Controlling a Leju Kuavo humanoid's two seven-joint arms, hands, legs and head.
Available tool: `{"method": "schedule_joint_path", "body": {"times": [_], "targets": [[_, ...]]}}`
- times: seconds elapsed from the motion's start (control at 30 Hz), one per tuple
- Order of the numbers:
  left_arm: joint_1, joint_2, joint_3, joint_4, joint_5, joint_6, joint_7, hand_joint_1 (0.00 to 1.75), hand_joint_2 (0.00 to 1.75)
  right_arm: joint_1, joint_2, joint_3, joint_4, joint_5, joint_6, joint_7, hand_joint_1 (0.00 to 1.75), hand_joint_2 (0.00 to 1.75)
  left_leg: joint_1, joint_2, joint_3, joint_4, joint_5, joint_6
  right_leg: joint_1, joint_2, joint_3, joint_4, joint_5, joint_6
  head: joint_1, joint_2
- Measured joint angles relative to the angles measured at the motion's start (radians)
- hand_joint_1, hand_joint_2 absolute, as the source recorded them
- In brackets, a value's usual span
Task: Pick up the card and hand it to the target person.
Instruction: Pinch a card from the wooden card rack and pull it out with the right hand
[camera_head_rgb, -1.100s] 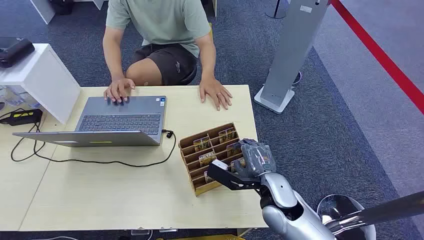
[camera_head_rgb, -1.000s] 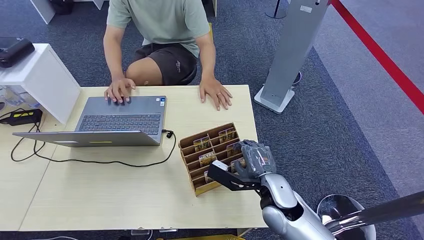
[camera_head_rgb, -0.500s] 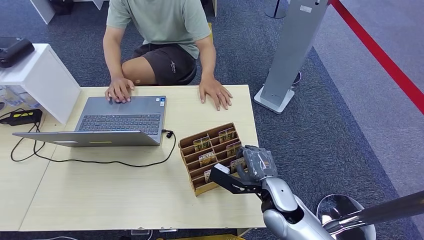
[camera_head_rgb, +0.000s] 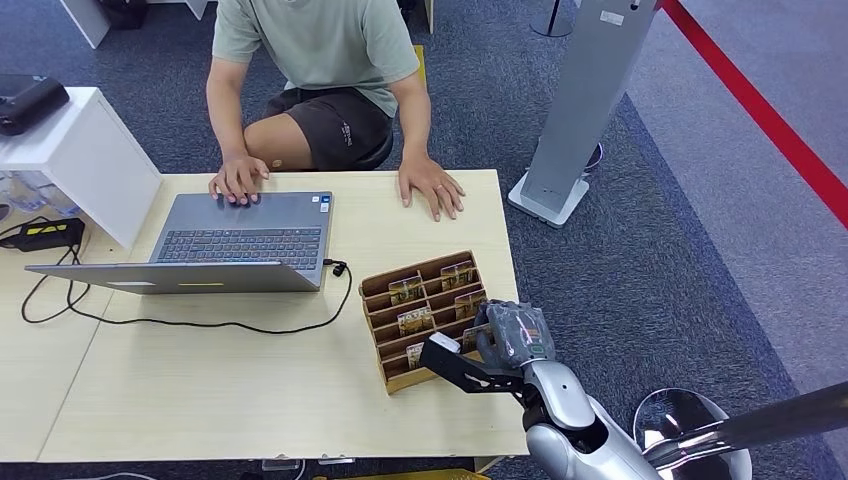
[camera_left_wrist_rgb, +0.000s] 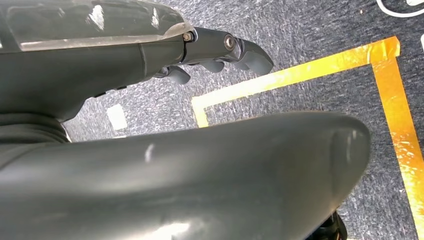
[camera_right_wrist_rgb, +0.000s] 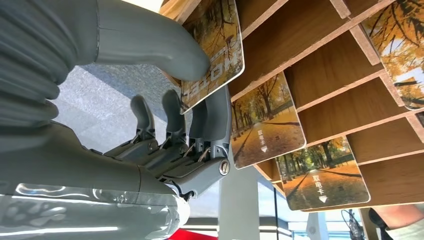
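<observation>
Right hand (camera_head_rgb: 505, 335) sits at the near right corner of the wooden card rack (camera_head_rgb: 372, 290) on the desk (camera_head_rgb: 250, 390). From the head view the hand's back hides the grip. The right wrist view shows it: the thumb (camera_right_wrist_rgb: 150, 47) presses one face of a card (camera_right_wrist_rgb: 215, 45) and the fingers (camera_right_wrist_rgb: 212, 120) back the other face, so the card is pinched. That card pokes out of its slot, with the rack edge touching it. Two more cards (camera_right_wrist_rgb: 262, 127) with the same autumn-tree print sit in neighbouring slots.

Head view also gives the person (camera_head_rgb: 320, 60) seated across the desk, one hand on the laptop (camera_head_rgb: 240, 240), the other hand (camera_head_rgb: 432, 188) flat on the desk, well apart from the rack.

Left hand (camera_left_wrist_rgb: 220, 47) is over dark carpet (camera_left_wrist_rgb: 310, 30) with yellow tape (camera_left_wrist_rgb: 300, 72); fingers curled in, holding nothing.
</observation>
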Motion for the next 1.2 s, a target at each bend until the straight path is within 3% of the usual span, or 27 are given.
{"method": "schedule_joint_path", "body": {"times": [0.1,0.17,0.9,1.07,1.2], "targets": [[0.0,0.0,0.0,0.0,0.0,0.0,0.0,0.0,0.0,0.001,0.0,0.0,0.0,0.0,0.002,0.0,1.65,1.75,0.0,0.0,0.0,0.0,0.0,0.0,0.0,0.0,0.0,0.0,0.0,0.0,0.0,0.0],[0.0,0.0,0.0,0.0,0.0,0.001,0.0,0.0,0.0,0.001,0.0,0.0,0.0,0.0,0.002,0.0,1.72,1.75,0.0,0.0,0.0,0.0,0.0,0.0,0.0,0.0,0.0,0.0,0.0,0.0,0.0,0.0],[-0.004,0.0,-0.014,0.0,0.007,0.001,0.007,0.0,0.0,-0.004,0.0,-0.003,-0.018,0.007,0.024,-0.004,1.75,1.75,0.0,0.0,0.0,0.0,0.0,0.0,0.0,0.0,0.001,0.0,0.0,0.0,0.0,0.0],[-0.012,0.0,-0.018,0.0,0.001,-0.008,0.014,0.0,0.0,-0.05,0.001,-0.002,-0.05,-0.004,0.035,-0.024,1.75,1.75,0.0,0.0,0.0,0.0,0.001,0.001,0.0,0.0,0.001,0.001,0.001,0.0,0.0,0.0],[-0.024,0.0,-0.027,0.0,-0.008,-0.013,0.023,0.0,0.0,-0.14,0.013,0.003,-0.061,-0.059,0.037,-0.056,1.75,1.75,0.0,0.0,-0.001,0.0,0.002,0.001,0.0,0.0,0.0,0.002,0.002,0.0,0.0,0.0]]}}
